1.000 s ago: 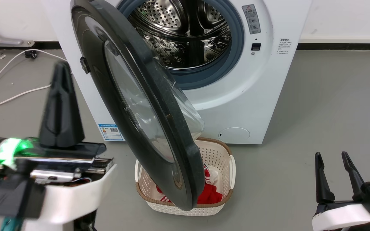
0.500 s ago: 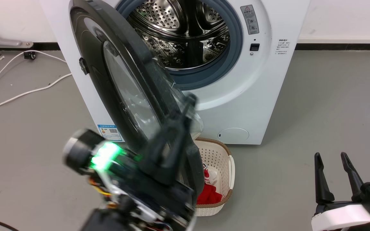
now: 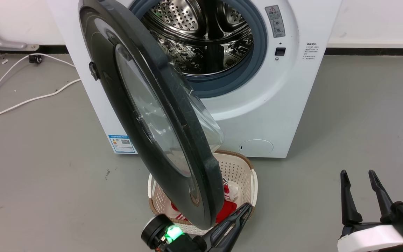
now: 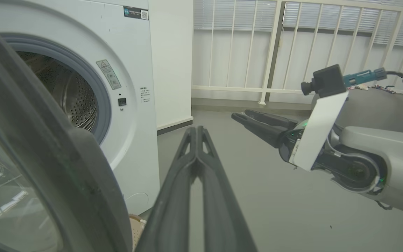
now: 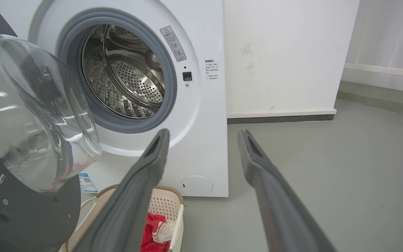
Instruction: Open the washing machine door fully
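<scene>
While the washing machine door [image 3: 145,105] stands partly swung out from the washing machine [image 3: 278,105], hinged on the robot's left, its free edge points toward the head camera and hangs over a basket. The left tool [image 3: 245,210] sits low in the head view, just to the right of the door's lower rim, with a narrow gap between them; its two fingers are pressed together and carry nothing. From the left wrist, that tool [image 4: 196,131] points past the door's dark rim [image 4: 47,154], which fills the left side of that view. The right tool [image 3: 358,174] rests well apart at the lower right, its fingers spread and empty; the right wrist view shows it [image 5: 204,134] facing the machine's front.

There is one door, one machine, one basket and two tools. Behind the door, the steel drum [image 3: 201,38] and its grey-blue gasket [image 3: 229,84] are exposed. A blue sticker [image 3: 122,144] and a round cap [image 3: 255,147] sit low on the white front.

The cream perforated basket [image 3: 236,168] stands on the grey floor [image 3: 355,122] just in front of the machine, directly under the door's lower edge, with red cloth [image 3: 227,210] inside. White cable [image 3: 19,101] trails across the floor to the machine's left.
</scene>
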Available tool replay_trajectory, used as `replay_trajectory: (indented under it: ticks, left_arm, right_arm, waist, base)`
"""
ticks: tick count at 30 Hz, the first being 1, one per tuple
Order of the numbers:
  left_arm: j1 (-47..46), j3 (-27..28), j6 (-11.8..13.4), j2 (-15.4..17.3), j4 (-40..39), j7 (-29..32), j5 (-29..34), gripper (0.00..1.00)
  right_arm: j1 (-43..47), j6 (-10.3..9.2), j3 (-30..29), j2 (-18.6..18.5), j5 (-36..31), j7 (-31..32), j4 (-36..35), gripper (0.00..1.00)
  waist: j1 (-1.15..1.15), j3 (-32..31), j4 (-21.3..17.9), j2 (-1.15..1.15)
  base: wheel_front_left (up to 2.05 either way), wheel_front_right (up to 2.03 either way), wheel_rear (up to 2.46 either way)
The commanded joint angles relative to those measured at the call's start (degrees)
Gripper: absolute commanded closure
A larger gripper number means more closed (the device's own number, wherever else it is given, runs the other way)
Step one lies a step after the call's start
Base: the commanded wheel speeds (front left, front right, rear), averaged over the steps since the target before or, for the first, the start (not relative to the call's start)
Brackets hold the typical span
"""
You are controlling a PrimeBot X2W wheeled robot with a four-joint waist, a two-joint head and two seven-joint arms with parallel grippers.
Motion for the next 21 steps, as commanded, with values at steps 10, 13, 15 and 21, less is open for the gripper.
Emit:
replay_trajectory:
  ticks: [10, 13, 15, 21]
  left_arm:
    - [-4.43, 0.28, -0.08, -2.58, 11.87, -1.21, -1.27, 1.00]
    - [-6.86, 0.83, 0.48, -4.04, 14.82, -1.74, -1.15, 1.00]
    - [-8.22, 1.34, 0.91, -4.86, 16.58, -1.98, -1.24, 1.00]
    - [-10.87, 3.17, 3.49, -6.65, 20.98, -2.52, -1.91, 1.00]
  right_arm:
    - [-0.88, -0.02, 0.59, 0.11, 0.65, -0.17, 0.84, 0.00]
    - [-1.29, -0.02, 0.98, 0.11, 0.95, -0.18, 1.10, 0.00]
    - [-1.16, -0.02, 1.07, 0.11, 1.14, -0.17, 1.36, 0.00]
    - [-1.00, -0.02, 1.32, 0.11, 1.58, -0.17, 1.91, 0.00]
  waist:
    - [0.00, 0.94, -0.17, 0.00]
    - [0.00, 0.98, -0.72, 0.00]
    - [0.00, 0.96, -1.04, 0.00]
    - [0.00, 1.05, -1.90, 0.00]
  base:
    - [0.00, 0.00, 0.00]
    - [0.00, 0.00, 0.00]
    - [0.00, 0.00, 0.00]
    - [0.00, 0.00, 0.00]
